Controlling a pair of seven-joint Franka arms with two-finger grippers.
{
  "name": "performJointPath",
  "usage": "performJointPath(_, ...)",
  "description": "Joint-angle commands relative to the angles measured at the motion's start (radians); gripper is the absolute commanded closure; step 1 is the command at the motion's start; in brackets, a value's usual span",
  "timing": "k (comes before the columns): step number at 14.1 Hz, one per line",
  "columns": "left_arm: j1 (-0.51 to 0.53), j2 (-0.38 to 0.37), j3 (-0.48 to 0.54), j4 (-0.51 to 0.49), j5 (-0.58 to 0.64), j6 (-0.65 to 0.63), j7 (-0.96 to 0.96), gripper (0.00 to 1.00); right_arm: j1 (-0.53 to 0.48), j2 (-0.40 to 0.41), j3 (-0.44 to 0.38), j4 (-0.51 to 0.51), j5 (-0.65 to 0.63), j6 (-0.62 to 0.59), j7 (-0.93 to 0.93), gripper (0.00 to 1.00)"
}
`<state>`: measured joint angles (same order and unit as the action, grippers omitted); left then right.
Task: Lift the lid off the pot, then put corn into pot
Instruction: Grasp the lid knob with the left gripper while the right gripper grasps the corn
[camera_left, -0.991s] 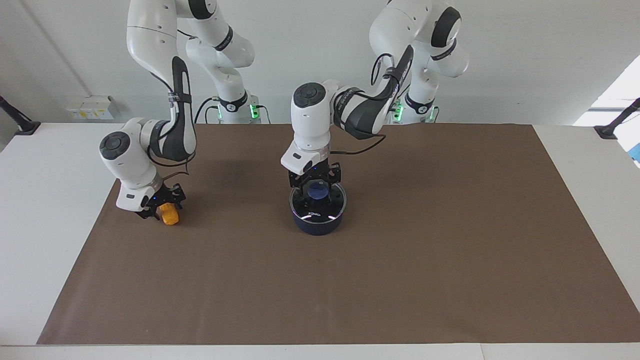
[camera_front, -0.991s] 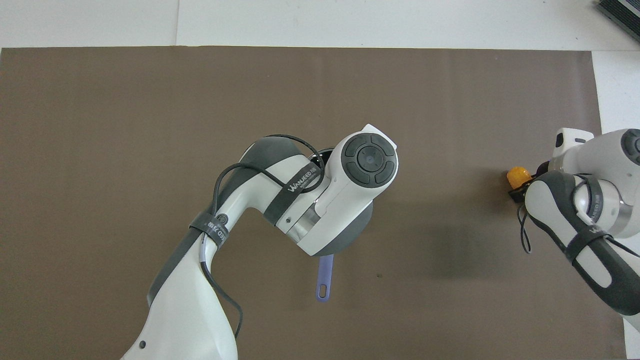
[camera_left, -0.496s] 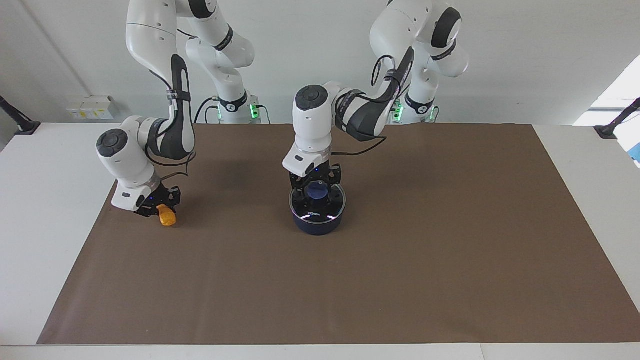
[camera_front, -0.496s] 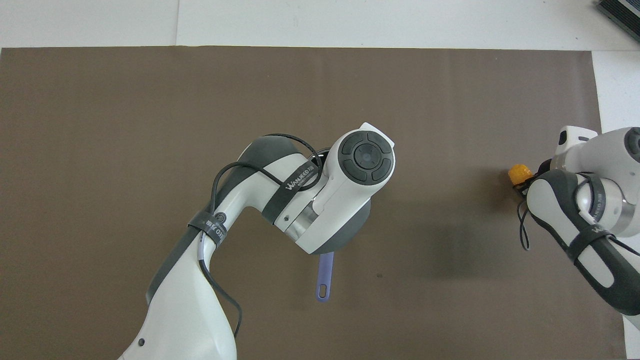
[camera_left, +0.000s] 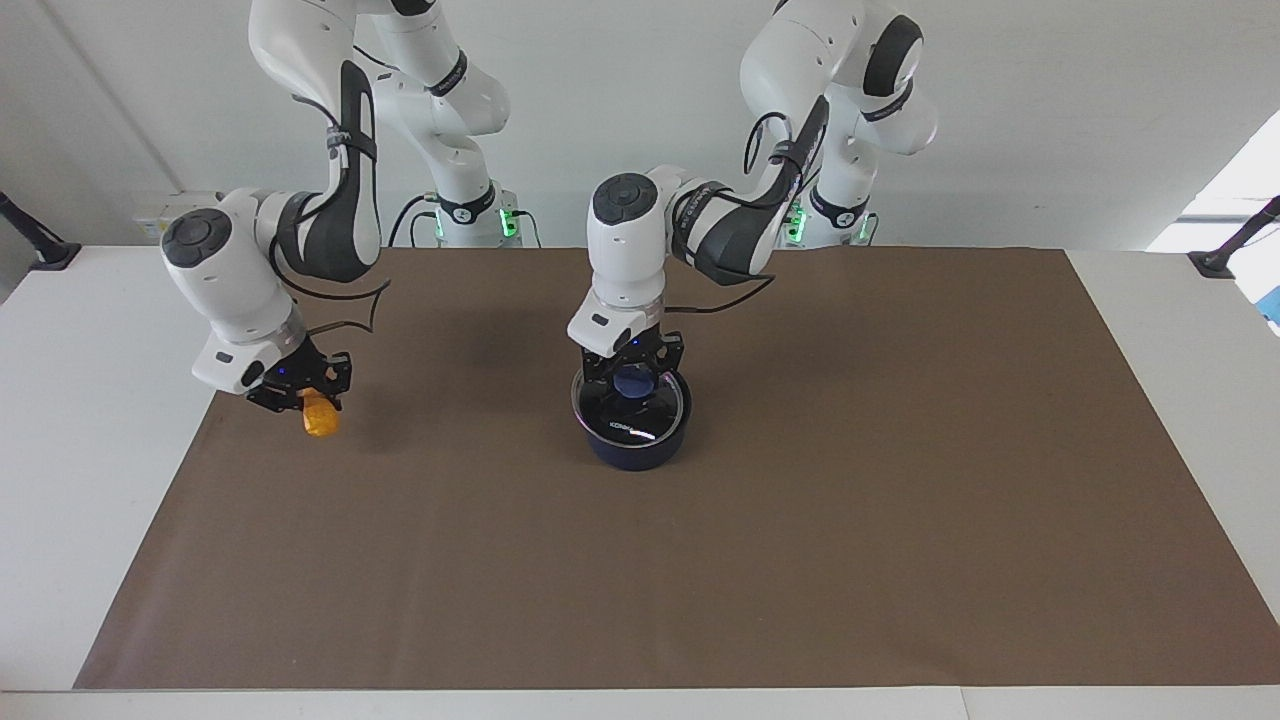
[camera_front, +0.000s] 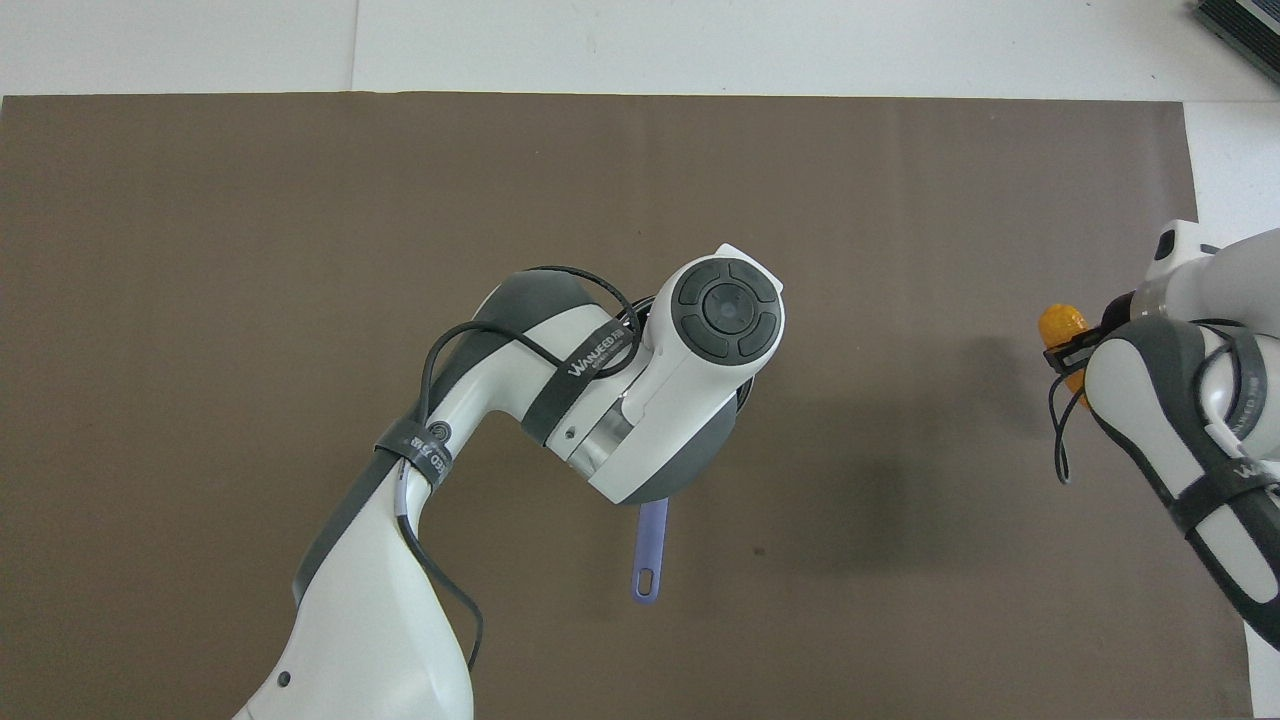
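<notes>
The dark blue pot (camera_left: 640, 455) stands mid-table on the mat. Its long blue handle (camera_front: 650, 545) points toward the robots in the overhead view, where my left arm hides the pot's body. My left gripper (camera_left: 633, 374) is shut on the blue knob of the glass lid (camera_left: 610, 412). It holds the lid, which still rests on the pot. My right gripper (camera_left: 305, 393) is shut on the yellow-orange corn (camera_left: 320, 418). It holds the corn in the air over the mat's edge at the right arm's end. The corn also shows in the overhead view (camera_front: 1060, 324).
A brown mat (camera_left: 800, 550) covers most of the white table (camera_left: 90, 420). Nothing else lies on the mat besides the pot.
My right gripper has lifted the corn off the mat and drawn it toward the right arm's end. My left gripper has closed on the knob of the lid.
</notes>
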<state>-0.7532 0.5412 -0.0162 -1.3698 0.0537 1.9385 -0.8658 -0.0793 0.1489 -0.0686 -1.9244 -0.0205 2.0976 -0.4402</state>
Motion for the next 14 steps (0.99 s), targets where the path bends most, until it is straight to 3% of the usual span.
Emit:
performJointPath(1,-0.003,-0.029,0.01,0.0,-0.017,-0.013,-0.007,0.87,0.027,-0.006,0.018,0.047,0.007,-0.06,0.121,1.0)
performJointPath(4,-0.003,-0.05,0.01,0.001,-0.015,-0.033,-0.012,0.89,0.036,-0.005,0.041,0.074,0.005,-0.087,0.17,1.0)
performJointPath(6,-0.005,-0.069,0.013,0.001,-0.011,-0.05,-0.013,1.0,0.036,-0.002,0.052,0.077,0.005,-0.083,0.182,1.0)
performJointPath(12,-0.002,-0.125,0.065,0.001,0.026,-0.133,0.01,1.0,0.038,0.006,0.096,0.105,0.007,-0.088,0.305,1.0)
performJointPath(14,0.053,-0.156,0.067,-0.028,0.025,-0.17,0.069,1.0,0.062,0.008,0.113,0.107,0.005,-0.083,0.392,1.0)
